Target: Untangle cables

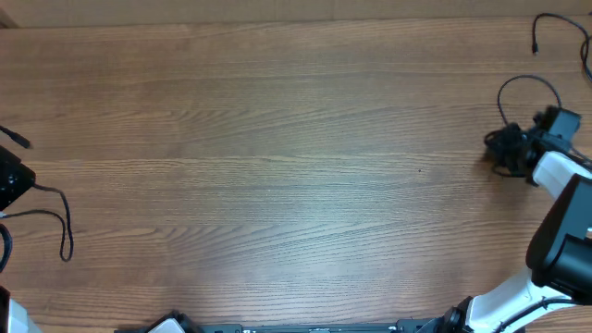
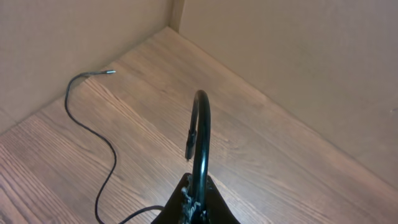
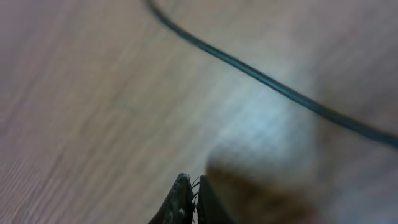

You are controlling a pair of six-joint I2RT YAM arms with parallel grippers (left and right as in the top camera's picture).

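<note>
My left gripper (image 2: 198,205) is shut on a thin black cable (image 2: 201,134) that arches up from the jaws, its small plug (image 2: 190,144) hanging down. A second black strand (image 2: 93,134) snakes over the wood to a metal-tipped plug (image 2: 109,72). In the overhead view the left gripper's jaws are out of frame, with a cable loop at the far left edge. My right gripper (image 1: 504,148) is at the far right beside a cable loop (image 1: 529,81). In the right wrist view its jaws (image 3: 194,193) are shut with nothing visible between them, and a blurred cable (image 3: 267,81) crosses ahead.
Another black cable with a plug end (image 1: 536,39) lies at the far right corner. Beige walls (image 2: 298,68) meet in a corner behind the left gripper. The wooden table (image 1: 277,166) spans the middle between the arms.
</note>
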